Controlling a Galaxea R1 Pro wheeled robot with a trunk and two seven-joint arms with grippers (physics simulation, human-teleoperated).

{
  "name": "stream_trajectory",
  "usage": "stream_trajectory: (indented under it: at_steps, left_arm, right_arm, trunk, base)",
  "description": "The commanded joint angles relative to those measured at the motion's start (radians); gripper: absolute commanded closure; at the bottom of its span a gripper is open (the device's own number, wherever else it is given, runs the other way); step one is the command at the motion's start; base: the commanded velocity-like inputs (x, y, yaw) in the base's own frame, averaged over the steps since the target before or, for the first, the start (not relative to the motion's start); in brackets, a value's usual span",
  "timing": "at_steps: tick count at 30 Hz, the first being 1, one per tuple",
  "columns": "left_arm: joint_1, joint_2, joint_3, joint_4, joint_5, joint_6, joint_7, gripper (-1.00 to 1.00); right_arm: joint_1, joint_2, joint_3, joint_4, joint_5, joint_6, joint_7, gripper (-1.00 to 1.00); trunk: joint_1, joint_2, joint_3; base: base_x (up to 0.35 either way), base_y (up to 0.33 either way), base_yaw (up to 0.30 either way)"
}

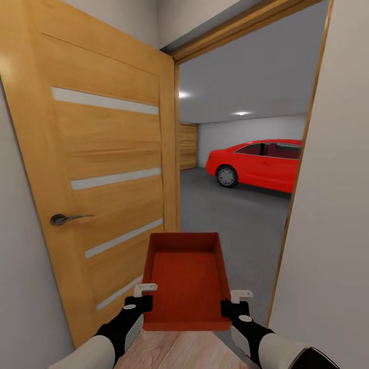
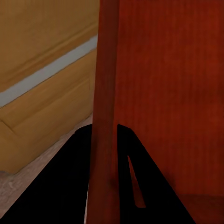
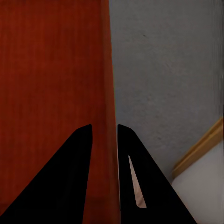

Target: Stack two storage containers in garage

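Container: orange-red, finely ribbed bottom. Door: honey wood grain, four pale glass slits. Car, far right: bright red, dark windows. Garage floor: dark grey. Near floor: light wood plank. Gripper fingers: black.

red car front hidden behind door frame.

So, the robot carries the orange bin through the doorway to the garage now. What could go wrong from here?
1. The storage container is held by its side walls alone, left gripper and right gripper each pinching one; uneven arm motion could tilt it or let it slip.
2. The passage is narrow: the open door stands close on the left and the door frame on the right, so an arm might clip either.
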Motion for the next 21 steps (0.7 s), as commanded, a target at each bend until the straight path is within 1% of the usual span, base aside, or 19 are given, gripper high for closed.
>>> stream_trajectory:
  at_steps: [1,21]
  left_arm:
    - [-0.001,0.001,0.032,-0.004,0.051,0.006,0.005,1.0]
    - [-0.001,0.001,0.032,-0.004,0.051,0.006,0.005,1.0]
  right_arm:
    - [-0.002,0.0,-0.014,0.003,-0.021,-0.01,0.002,1.0]
    - [-0.001,0.0,-0.014,0.002,-0.02,-0.01,0.002,1.0]
  trunk:
    - [0.001,-0.001,-0.001]
    - [0.001,-0.001,-0.001]
  base:
    - [0.28,0.216,-0.285]
    - [0.28,0.216,-0.285]
